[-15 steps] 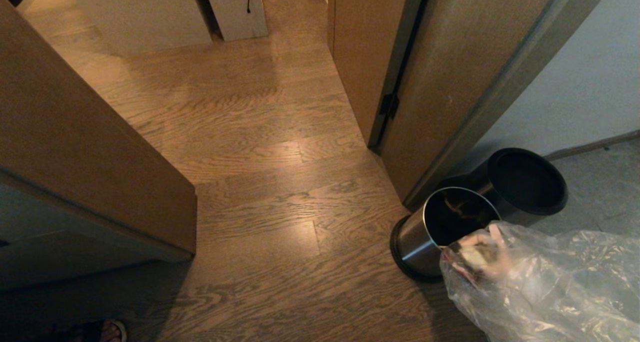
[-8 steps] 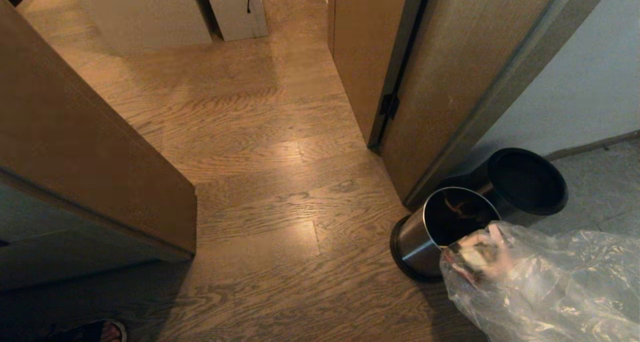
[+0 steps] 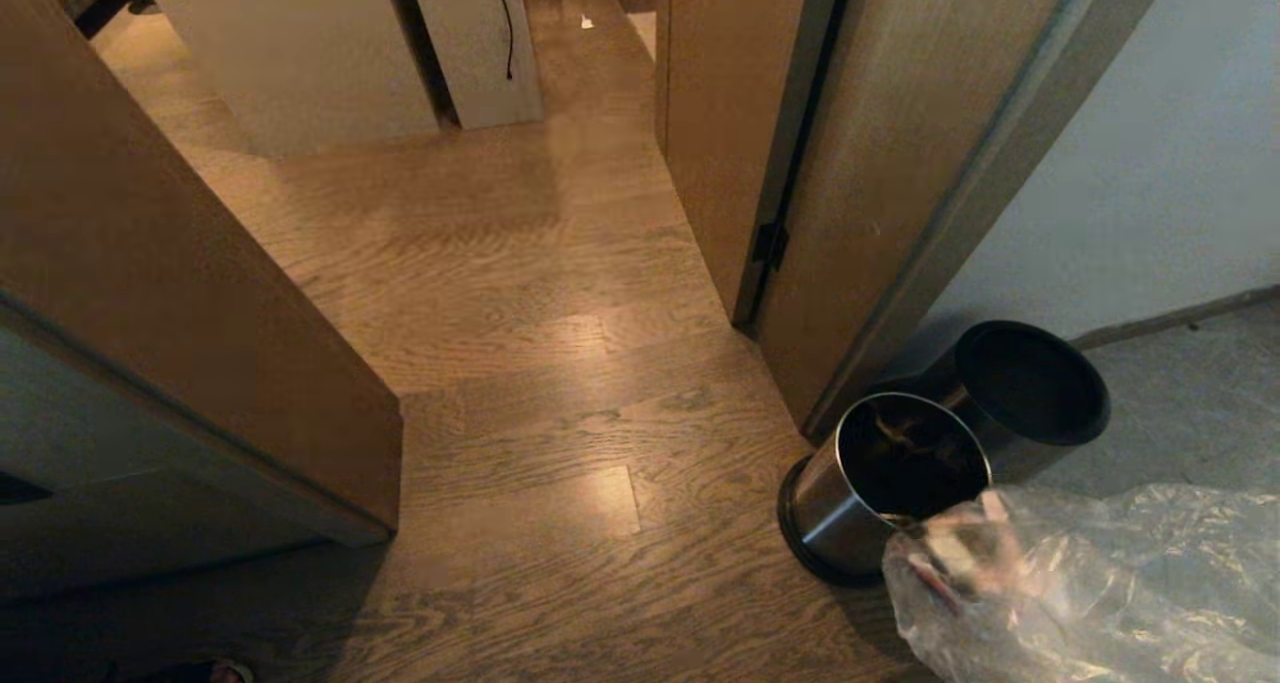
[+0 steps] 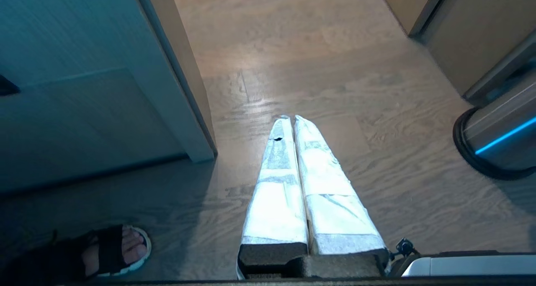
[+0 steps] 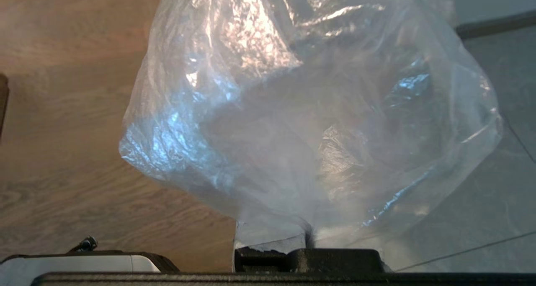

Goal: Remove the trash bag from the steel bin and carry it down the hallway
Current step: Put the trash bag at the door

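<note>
**Bag out of the bin, view lifts toward the passage**

The right gripper (image 5: 307, 246) stays clamped on the trash bag (image 5: 310, 110), which hangs clear of the steel bin (image 3: 860, 493), empty beside its black-rimmed top section (image 3: 1030, 388). The whole head view has tilted up since a second ago, showing more wood-plank floor (image 3: 520, 363) ahead. The left gripper (image 4: 289, 120) hangs closed and empty. Removal looks done; carrying remains.

a home passage: wood-plank floor (image 3: 520, 383), wooden doors (image 3: 880, 163), a sandalled foot (image 4: 113, 252).
</note>
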`<state>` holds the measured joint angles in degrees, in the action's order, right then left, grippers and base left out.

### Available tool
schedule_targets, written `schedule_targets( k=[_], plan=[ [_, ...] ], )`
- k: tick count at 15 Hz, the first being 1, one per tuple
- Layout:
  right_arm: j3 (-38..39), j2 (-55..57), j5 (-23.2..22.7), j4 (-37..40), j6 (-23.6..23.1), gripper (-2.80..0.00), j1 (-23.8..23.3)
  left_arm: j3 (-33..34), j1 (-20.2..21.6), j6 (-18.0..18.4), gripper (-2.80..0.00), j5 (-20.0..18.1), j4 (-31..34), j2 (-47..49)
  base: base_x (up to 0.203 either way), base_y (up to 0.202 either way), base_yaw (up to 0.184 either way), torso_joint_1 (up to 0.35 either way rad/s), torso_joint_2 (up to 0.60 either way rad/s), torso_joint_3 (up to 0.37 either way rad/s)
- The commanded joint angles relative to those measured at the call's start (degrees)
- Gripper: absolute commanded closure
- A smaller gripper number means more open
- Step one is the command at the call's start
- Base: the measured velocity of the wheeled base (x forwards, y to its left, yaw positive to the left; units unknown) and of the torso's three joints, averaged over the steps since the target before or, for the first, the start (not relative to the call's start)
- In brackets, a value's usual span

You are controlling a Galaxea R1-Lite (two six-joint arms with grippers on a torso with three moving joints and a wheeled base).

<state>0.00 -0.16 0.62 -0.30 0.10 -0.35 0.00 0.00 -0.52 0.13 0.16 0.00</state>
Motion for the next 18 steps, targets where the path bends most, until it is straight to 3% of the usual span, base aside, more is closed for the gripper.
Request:
schedule_targets(
  k=[1,18],
  plan=[
    [0.18,0.07,-0.01,-0.05,-0.01,0.0,0.0,0.0,0.0,-0.01,0.0,0.04,0.02,0.0,0.0,0.0,0.0,0.002,0.0,0.207],
    [0.18,0.07,-0.01,-0.05,-0.01,0.0,0.0,0.0,0.0,-0.01,0.0,0.04,0.02,0.0,0.0,0.0,0.0,0.003,0.0,0.202]
  ],
)
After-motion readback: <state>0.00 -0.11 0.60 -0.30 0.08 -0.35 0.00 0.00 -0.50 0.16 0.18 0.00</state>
